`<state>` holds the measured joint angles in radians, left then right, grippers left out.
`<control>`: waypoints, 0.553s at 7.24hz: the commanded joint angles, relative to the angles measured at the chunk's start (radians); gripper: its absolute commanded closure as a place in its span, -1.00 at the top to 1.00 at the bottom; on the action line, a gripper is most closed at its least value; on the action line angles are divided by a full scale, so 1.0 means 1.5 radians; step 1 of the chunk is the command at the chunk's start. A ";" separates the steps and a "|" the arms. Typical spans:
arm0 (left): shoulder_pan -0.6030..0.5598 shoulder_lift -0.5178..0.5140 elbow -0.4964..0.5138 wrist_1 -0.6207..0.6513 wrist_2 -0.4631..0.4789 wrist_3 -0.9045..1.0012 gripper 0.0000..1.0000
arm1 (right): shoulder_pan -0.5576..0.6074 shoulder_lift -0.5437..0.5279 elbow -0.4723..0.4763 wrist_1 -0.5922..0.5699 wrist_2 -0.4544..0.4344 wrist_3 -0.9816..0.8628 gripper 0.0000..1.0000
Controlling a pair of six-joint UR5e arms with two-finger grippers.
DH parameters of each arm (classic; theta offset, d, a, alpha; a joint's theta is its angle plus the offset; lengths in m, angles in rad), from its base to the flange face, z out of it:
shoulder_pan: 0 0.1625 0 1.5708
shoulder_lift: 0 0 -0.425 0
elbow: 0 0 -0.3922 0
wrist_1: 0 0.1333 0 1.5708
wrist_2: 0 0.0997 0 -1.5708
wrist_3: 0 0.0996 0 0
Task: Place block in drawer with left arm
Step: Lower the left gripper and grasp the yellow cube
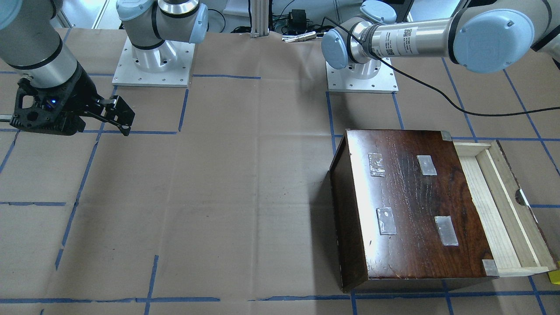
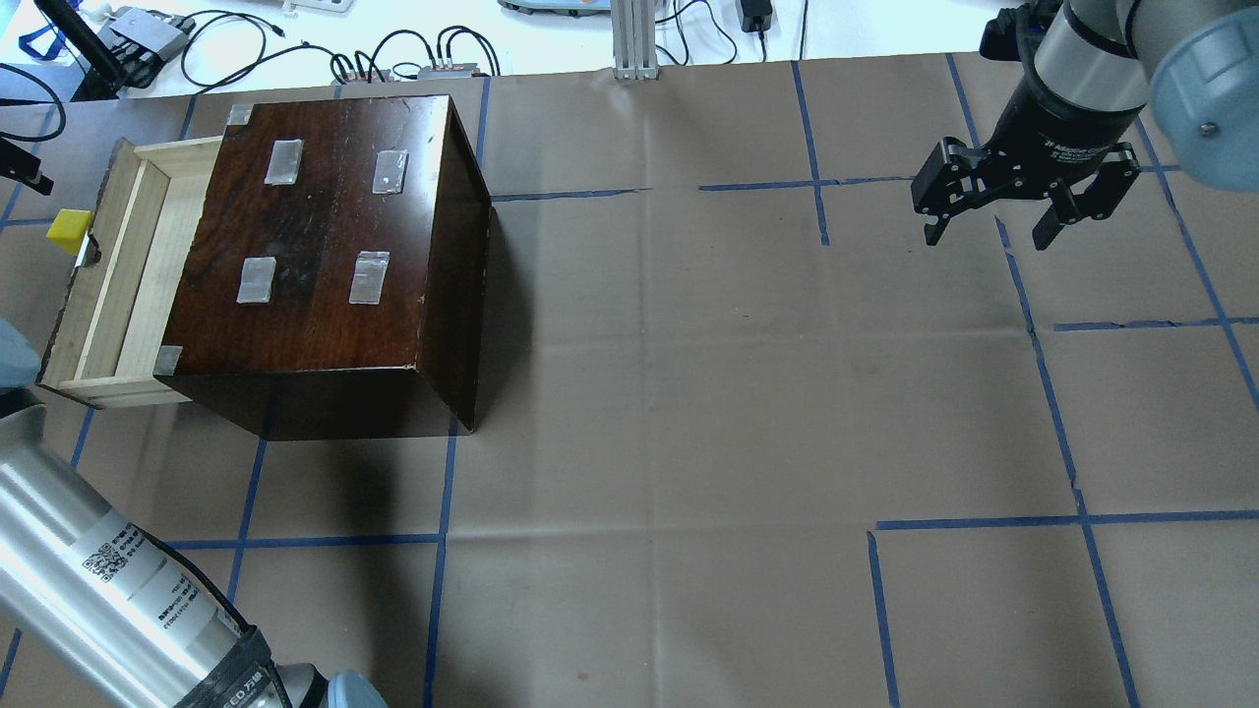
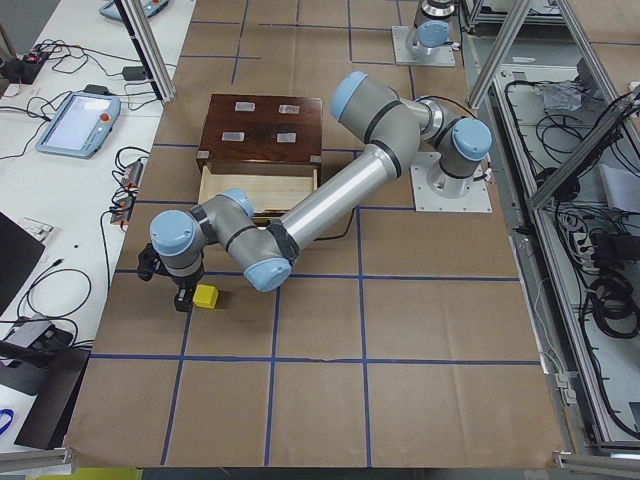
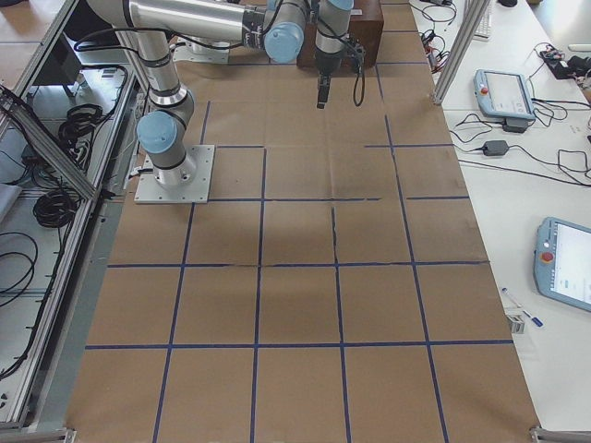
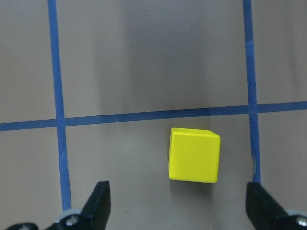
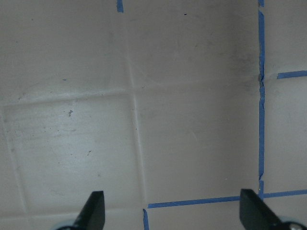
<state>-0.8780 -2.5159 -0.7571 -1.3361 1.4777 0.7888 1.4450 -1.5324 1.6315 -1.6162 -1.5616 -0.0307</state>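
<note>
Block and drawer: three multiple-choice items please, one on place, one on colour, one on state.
1. Where is the block? A on the table, outside the drawer front; B inside the drawer; C on a plate.
2. Block colour? A red; B yellow; C blue.
3. Left gripper state? A open; B shut on the block; C shut, empty.

Answers: 1 A, it sits on the brown paper beyond the front panel. 2 B, every visible face is yellow. 3 A, the wrist view shows the fingers spread wider than the block.
</note>
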 commanded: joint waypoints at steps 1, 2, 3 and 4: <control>-0.016 -0.025 0.002 0.001 0.006 -0.001 0.97 | 0.000 0.000 0.000 0.000 0.000 0.000 1.00; -0.016 -0.039 0.002 0.003 0.006 -0.001 0.97 | 0.000 0.000 -0.001 0.000 0.000 0.000 1.00; -0.014 -0.053 0.002 0.009 0.014 -0.001 0.97 | 0.000 0.000 0.000 0.001 0.000 0.000 1.00; -0.012 -0.056 0.002 0.009 0.032 0.002 0.97 | 0.000 0.000 -0.001 0.001 0.000 0.000 1.00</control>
<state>-0.8986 -2.5863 -0.7548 -1.3256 1.5015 0.7880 1.4450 -1.5324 1.6315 -1.6158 -1.5616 -0.0307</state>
